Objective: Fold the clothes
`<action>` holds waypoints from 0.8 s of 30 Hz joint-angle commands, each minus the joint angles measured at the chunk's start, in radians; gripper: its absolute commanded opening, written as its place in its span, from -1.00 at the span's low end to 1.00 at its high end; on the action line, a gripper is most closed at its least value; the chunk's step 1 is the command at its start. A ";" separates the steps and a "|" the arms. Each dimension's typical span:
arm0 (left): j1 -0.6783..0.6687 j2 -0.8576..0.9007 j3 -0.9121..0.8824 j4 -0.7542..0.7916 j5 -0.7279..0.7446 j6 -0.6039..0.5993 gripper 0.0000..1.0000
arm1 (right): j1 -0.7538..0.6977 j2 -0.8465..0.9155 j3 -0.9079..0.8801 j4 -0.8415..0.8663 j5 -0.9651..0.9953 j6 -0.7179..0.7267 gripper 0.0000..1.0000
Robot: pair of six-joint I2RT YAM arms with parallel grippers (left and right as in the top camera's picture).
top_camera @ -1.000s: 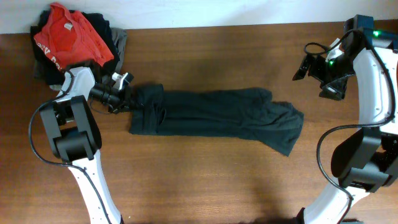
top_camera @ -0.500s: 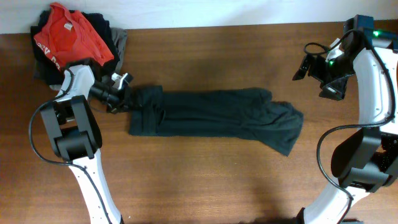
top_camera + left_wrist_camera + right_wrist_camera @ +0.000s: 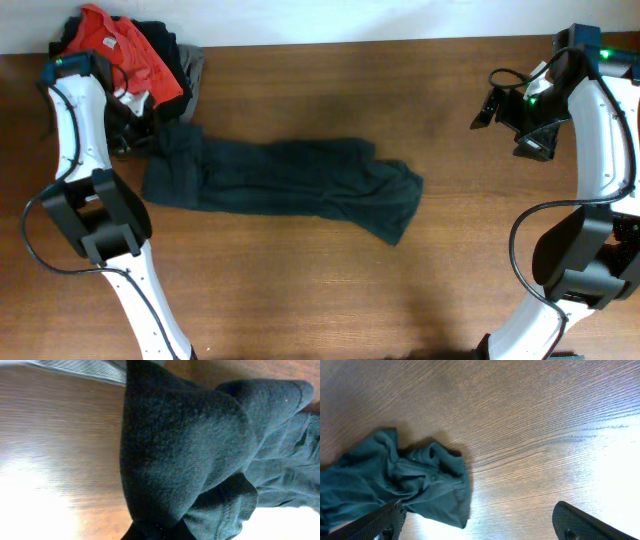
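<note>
Wooden bench [image 3: 300,290] carries the dark garment [image 3: 290,180], laid out as a long narrow strip across the left-middle. Its left end is bunched up right beside the pile with the red T-shirt [image 3: 120,55], since the left pincer [image 3: 150,135] is pinching that end, I'd guess to tug it straight. The right pincer [image 3: 477,510] hangs spread wide and well apart, holding nothing.

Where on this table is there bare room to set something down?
Bare wood: the whole front strip of the table below the dark garment, and the wide patch between its right end and the right arm. Crowded: the far left corner, where the clothes pile meets the left arm.
</note>
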 commanded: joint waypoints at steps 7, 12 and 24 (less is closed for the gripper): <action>-0.129 0.004 0.072 -0.049 -0.206 -0.027 -0.99 | 0.006 0.002 0.011 -0.001 0.004 0.001 0.97; -0.217 0.004 0.072 -0.049 -0.267 -0.027 -0.99 | 0.006 0.002 0.011 0.000 0.004 0.001 0.97; -0.363 0.004 0.052 -0.049 -0.280 -0.027 -0.92 | 0.006 0.002 0.011 0.000 0.004 0.001 0.97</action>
